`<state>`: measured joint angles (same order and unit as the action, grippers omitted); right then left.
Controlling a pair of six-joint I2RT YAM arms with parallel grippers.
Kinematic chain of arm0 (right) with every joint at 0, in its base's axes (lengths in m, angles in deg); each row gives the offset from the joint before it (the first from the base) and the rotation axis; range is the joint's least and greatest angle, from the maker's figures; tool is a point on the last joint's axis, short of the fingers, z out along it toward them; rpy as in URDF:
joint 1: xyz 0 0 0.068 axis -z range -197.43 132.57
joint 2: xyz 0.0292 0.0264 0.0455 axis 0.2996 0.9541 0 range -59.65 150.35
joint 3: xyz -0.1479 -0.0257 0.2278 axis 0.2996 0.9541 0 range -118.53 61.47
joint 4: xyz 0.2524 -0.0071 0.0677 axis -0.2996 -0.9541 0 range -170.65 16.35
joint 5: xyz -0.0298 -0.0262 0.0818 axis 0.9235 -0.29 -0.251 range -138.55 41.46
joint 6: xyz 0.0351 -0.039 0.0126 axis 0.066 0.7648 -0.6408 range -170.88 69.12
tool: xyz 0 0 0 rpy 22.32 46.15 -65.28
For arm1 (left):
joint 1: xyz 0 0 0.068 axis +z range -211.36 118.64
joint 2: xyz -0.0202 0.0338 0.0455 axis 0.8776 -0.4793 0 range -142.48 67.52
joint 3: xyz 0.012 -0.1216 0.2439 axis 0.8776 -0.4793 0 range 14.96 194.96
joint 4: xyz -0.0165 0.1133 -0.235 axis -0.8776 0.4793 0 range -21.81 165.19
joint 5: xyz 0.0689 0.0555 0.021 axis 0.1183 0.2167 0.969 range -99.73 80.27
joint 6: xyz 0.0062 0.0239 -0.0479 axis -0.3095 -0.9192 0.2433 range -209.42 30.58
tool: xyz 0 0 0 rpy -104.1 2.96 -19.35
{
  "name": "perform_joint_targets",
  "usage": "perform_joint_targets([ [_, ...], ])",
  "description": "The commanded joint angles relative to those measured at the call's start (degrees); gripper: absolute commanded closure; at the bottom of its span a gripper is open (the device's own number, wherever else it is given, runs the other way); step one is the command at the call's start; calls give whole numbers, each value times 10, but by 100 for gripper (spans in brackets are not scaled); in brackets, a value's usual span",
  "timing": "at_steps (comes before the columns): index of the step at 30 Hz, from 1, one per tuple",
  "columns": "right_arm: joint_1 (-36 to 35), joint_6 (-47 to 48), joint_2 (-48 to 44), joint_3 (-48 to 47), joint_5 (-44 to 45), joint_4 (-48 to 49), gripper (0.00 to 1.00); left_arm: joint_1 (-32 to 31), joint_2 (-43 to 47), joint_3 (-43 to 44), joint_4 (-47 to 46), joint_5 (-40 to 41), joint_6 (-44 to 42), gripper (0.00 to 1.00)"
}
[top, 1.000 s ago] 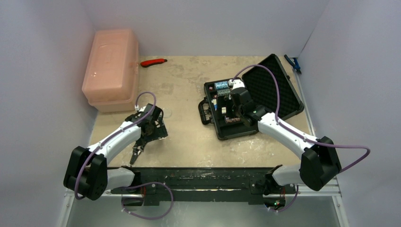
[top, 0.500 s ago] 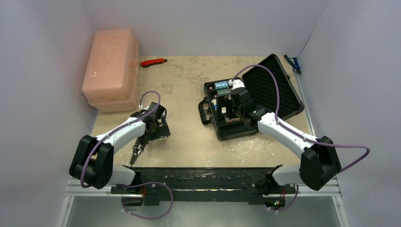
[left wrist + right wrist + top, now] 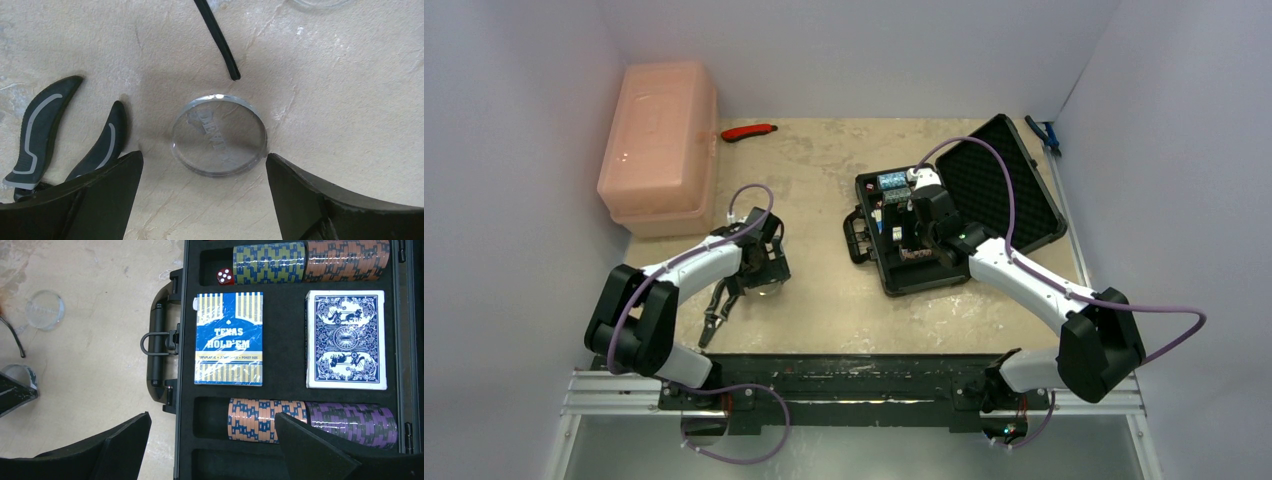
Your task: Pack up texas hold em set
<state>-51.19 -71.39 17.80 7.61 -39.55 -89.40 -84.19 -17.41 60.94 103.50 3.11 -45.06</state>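
The black briefcase (image 3: pixel 894 265) of the texas hold em set lies open, its lid (image 3: pixel 1009 180) tipped back to the right. Its foam holds two blue card decks (image 3: pixel 228 340) (image 3: pixel 346 340), chip rows (image 3: pixel 310 262) and a red die (image 3: pixel 224 276). My right gripper (image 3: pixel 212 417) hovers open over the case's handle side, holding nothing. A pale clear disc (image 3: pixel 218 135) lies flat on the table. My left gripper (image 3: pixel 202 160) is low over it and open, one finger on each side and neither touching it. A second disc (image 3: pixel 45 310) lies a little farther off.
Black-handled pliers (image 3: pixel 45 125) lie just left of the left gripper, and a thin black strip (image 3: pixel 220 40) lies beyond the disc. A pink bin (image 3: pixel 661 145) stands at the back left with a red tool (image 3: pixel 749 131) beside it. A blue-handled tool (image 3: pixel 1044 135) lies by the right wall.
My left arm has swung right and forward, bringing its gripper over the disc, and its jaws have narrowed slightly. The right arm has not moved.
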Motion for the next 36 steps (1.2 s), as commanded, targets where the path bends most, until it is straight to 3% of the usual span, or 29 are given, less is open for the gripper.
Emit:
perform_joint_targets([
  [1, -1, 1, -9, 3, -9, 18, 1, -6, -5, 26, -9, 8, -8, 7],
  [10, -1, 2, -10, 5, -10, 18, 1, -12, -17, 38, -5, 18, -19, 14],
  [26, -1, 4, -12, 4, -11, 17, 1, -14, -37, 58, -8, -7, -27, 35],
  [36, -2, 4, -17, 6, -7, 16, 1, -23, -52, 52, -23, -21, -25, 40],
])
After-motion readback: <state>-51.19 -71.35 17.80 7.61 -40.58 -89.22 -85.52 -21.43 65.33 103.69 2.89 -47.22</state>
